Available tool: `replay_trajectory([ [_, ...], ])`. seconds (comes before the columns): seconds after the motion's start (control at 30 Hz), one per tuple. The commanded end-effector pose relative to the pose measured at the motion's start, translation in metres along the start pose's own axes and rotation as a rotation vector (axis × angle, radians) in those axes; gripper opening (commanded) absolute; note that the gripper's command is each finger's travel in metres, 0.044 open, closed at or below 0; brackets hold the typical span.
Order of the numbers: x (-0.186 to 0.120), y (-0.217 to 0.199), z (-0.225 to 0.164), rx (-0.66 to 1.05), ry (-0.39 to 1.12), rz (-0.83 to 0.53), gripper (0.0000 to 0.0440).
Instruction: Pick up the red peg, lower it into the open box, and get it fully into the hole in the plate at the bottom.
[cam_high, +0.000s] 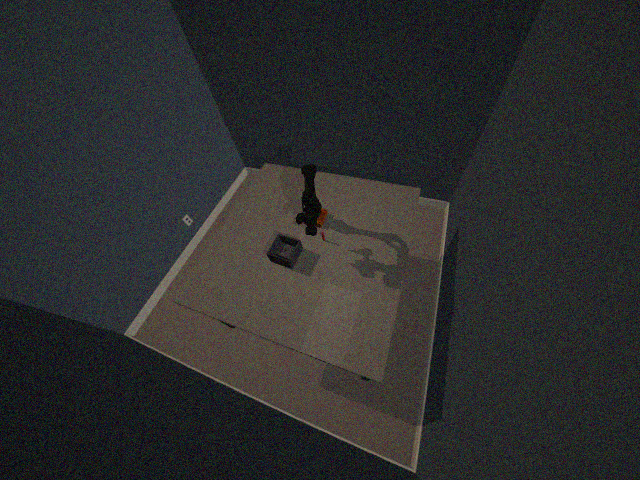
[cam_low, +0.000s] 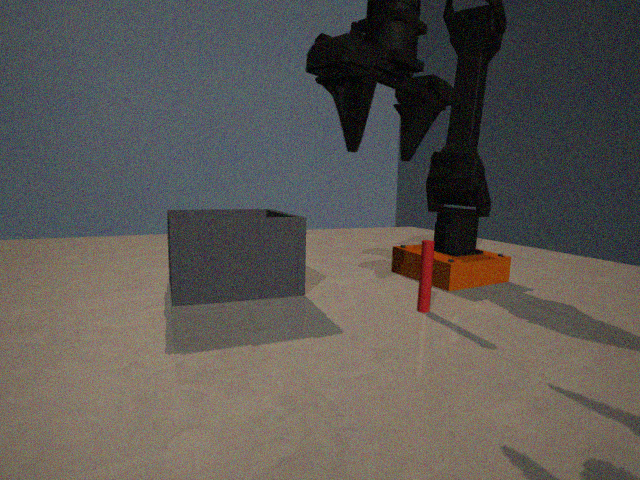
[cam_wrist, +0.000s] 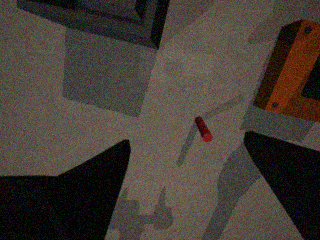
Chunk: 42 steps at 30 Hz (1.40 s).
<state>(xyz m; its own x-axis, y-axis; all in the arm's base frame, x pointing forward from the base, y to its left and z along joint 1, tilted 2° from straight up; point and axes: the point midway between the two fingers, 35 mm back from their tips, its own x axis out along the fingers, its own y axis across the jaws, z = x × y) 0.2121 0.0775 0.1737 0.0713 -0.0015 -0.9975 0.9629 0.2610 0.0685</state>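
1. Red peg (cam_high: 323, 236) (cam_low: 425, 276) (cam_wrist: 203, 129): it stands upright on the bench (cam_high: 330, 315) (cam_low: 258, 413) (cam_wrist: 30, 125), below the fingers (cam_high: 310, 230) (cam_low: 356, 111) and outside the box.
2. Black, tapering and pointed down in the exterior view, the fingers are spread wide and released, with nothing between them. They hang well above the bench, apart from the peg.
3. In the wrist view, the peg appears in the gap between the two fingers, a little above the line joining their tips and nearer the right-hand one in that picture. Its bright red top end faces the camera.
4. Grey and open-topped, the box (cam_high: 279, 257) (cam_low: 236, 258) (cam_wrist: 100, 31) sits on the bench, lower than the fingers and off to their left in the exterior view. The fingers are clear of its walls. The wrist view cuts it off at the upper edge, and the hole inside cannot be made out.
5. Orange, the arm's base (cam_high: 322, 218) (cam_low: 478, 274) (cam_wrist: 290, 75) is also lower than the fingers, to their right in the exterior view and at upper right in the wrist view.
6. Black too, the arm (cam_high: 309, 188) (cam_low: 467, 103) rises from that base, carrying the fingers above the bench.
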Motion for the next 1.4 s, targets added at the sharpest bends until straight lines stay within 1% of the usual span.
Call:
replay_trajectory([
  [0.0, 0.013, -0.006, -0.007, -0.031, -0.014, -0.024, 0.0440],
  [0.33, 0.064, -0.019, -0.027, -0.135, -0.042, -0.065, 0.0440],
  [0.67, 0.116, -0.021, -0.037, -0.188, -0.045, -0.016, 0.0440],
  [0.83, 0.134, -0.023, -0.040, -0.195, -0.041, 0.005, 0.0429],
  [0.87, 0.137, -0.023, -0.041, -0.194, -0.040, 0.006, 0.0415],
  [0.93, 0.141, -0.026, -0.041, -0.191, -0.035, 0.002, 0.0370],
  [1.37, 0.142, -0.031, -0.044, -0.226, 0.046, -0.029, 0.0029],
])
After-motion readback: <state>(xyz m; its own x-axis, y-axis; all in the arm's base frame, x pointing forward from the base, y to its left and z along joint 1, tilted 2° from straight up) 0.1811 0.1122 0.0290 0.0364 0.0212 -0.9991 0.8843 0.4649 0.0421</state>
